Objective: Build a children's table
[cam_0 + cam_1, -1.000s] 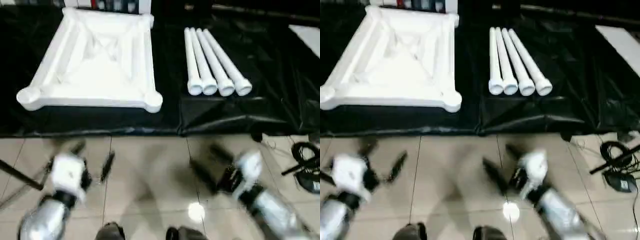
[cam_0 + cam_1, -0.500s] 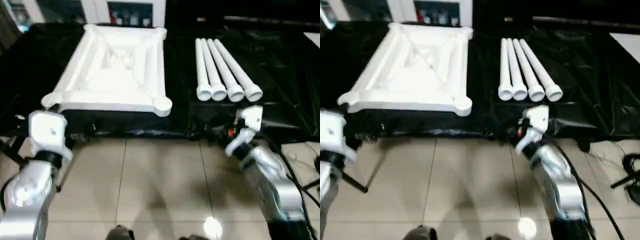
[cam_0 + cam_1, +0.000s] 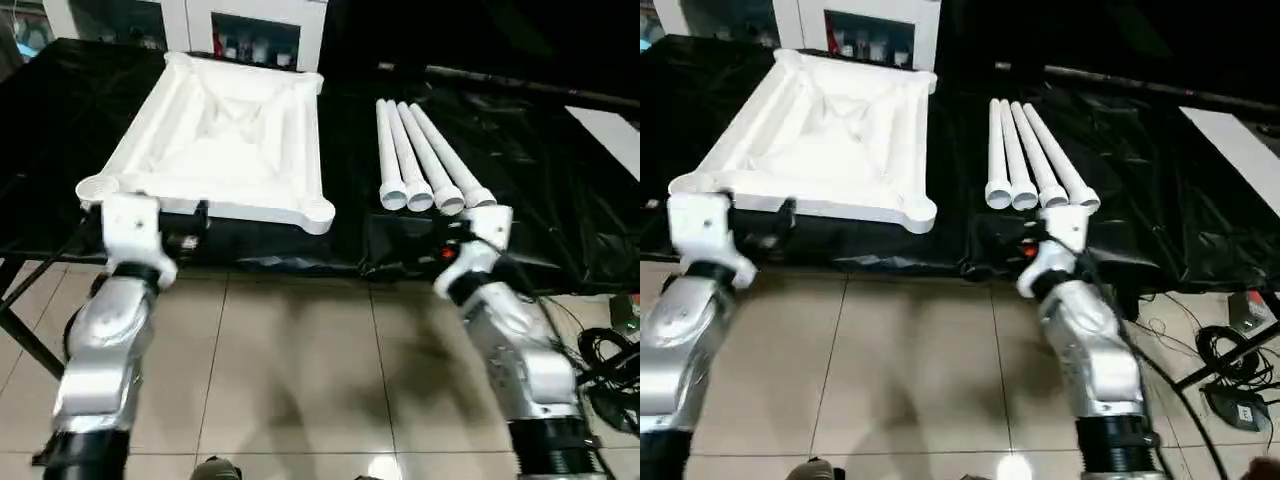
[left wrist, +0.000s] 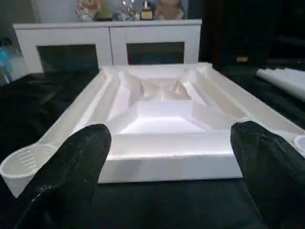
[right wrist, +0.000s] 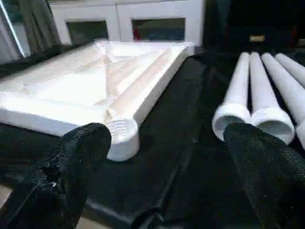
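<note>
The children's table lies in parts on the black-draped work table. Its white tabletop (image 3: pixel 225 140) rests ribbed side up at the left, a round socket (image 4: pixel 21 164) at each corner. Four white legs (image 3: pixel 420 165) lie side by side to its right, open ends toward me. My left gripper (image 3: pixel 160 222) stands open just before the tabletop's near edge (image 4: pixel 162 160), touching nothing. By the legs' near ends (image 5: pixel 252 117) my right gripper (image 5: pixel 167 138) is open too, aimed at the gap between the tabletop's near right socket (image 5: pixel 123 136) and the legs.
Black cloth (image 3: pixel 560 200) hangs over the work table's front edge above a tiled floor (image 3: pixel 290 370). White cabinets (image 4: pixel 109 43) stand behind the table. Cables (image 3: pixel 1230 350) lie on the floor at the right, and a white sheet (image 3: pixel 610 125) rests at the table's far right.
Both arms have risen from low over the floor and reached forward to the work table's front edge. The head camera has tilted up. Both grippers stayed open.
</note>
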